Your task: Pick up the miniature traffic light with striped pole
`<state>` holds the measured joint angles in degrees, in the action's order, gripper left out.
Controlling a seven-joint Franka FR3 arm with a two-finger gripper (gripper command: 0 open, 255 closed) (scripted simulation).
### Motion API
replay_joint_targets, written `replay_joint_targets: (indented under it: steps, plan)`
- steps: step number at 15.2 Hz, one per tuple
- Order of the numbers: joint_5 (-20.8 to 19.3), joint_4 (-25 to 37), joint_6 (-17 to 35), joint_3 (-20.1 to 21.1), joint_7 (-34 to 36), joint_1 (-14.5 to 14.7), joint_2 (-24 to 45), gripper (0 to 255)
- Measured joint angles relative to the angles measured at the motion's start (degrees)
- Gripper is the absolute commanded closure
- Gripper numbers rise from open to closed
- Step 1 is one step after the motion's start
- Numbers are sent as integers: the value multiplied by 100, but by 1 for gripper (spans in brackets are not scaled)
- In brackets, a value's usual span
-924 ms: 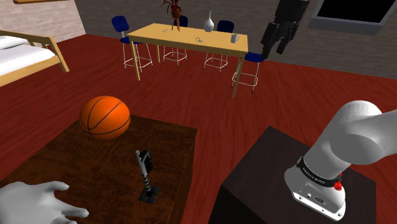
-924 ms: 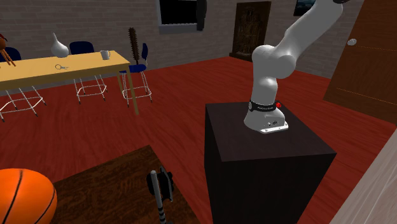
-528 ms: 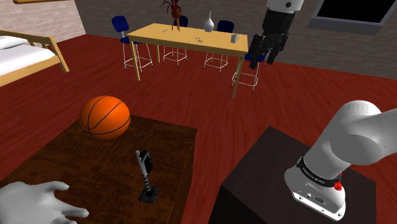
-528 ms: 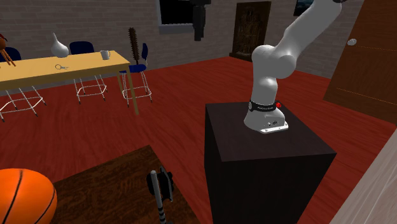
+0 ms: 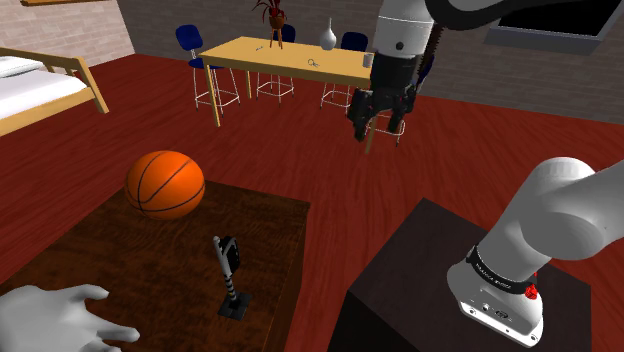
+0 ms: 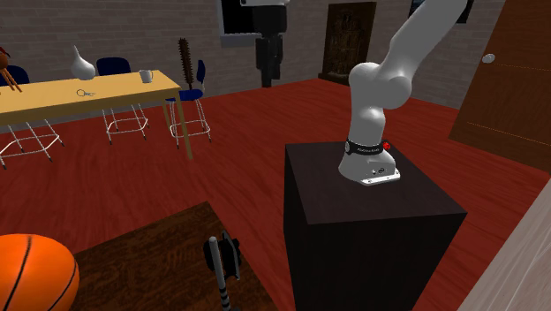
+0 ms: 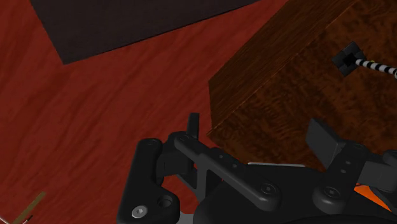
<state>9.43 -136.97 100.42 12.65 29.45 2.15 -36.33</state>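
Note:
The miniature traffic light [image 5: 230, 272] stands upright on the dark wooden table [image 5: 130, 265], with a dark signal head, a black-and-white striped pole and a black square base. The second exterior view has its head and pole [image 6: 224, 263] at the bottom edge. In the wrist view its base and striped pole [image 7: 356, 61] lie on the table top, well ahead of the fingers. My gripper [image 5: 378, 122] hangs high over the red floor, far from the traffic light toward the shoulder view's upper right. It [image 7: 257, 130] is open and holds nothing. It [image 6: 267, 78] points downward.
An orange basketball [image 5: 165, 184] rests at the table's far corner. A white hand-shaped object [image 5: 60, 318] lies at the near corner. The dark stand [image 5: 430, 290] is beside the table. A long yellow table [image 5: 300, 62] with chairs and a bed [image 5: 30, 85] stand farther back.
The arm has swung the gripper down and toward the shoulder view's left, from the picture's top edge to mid-air over the floor. The traffic light and basketball have not moved.

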Motion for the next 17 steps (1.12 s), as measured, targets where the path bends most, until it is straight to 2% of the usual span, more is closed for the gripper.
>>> replay_joint_targets:
  steps: [5,10,17]
  plan:
    - [320,145,530,534,796,58,742,0]
    - [471,465,1065,1023,1585,76,1641,0]
    - [328,1142,1753,1584,2764,131,3073,0]
